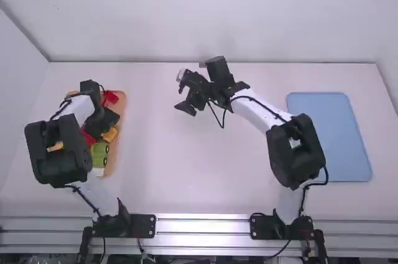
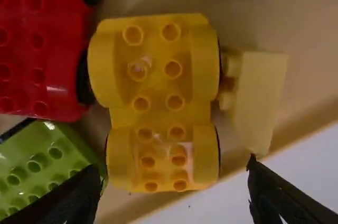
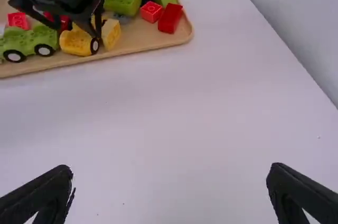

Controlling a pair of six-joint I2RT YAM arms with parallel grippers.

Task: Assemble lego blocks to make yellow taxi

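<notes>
Yellow wheeled base [image 2: 161,115] by right edge of tray [image 2: 306,65], red base [image 2: 55,60] and green block [image 2: 42,166] crowding it. My left gripper [image 2: 172,165] wide above, right gripper [image 3: 171,167] wide too. Lowering off-line could jam a fingertip on green block or shove pale block [image 2: 261,92]

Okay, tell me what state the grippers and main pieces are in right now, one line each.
Left gripper, jaws open over the yellow base
Right gripper, jaws open
Yellow wheeled base, studs up, nothing stacked on it
Pale yellow block, on its side, loose
Red wheeled base, studs up
Green wheeled base, upright on its wheels
Wooden tray, loaded with pieces
Blue mat, lying flat
</notes>
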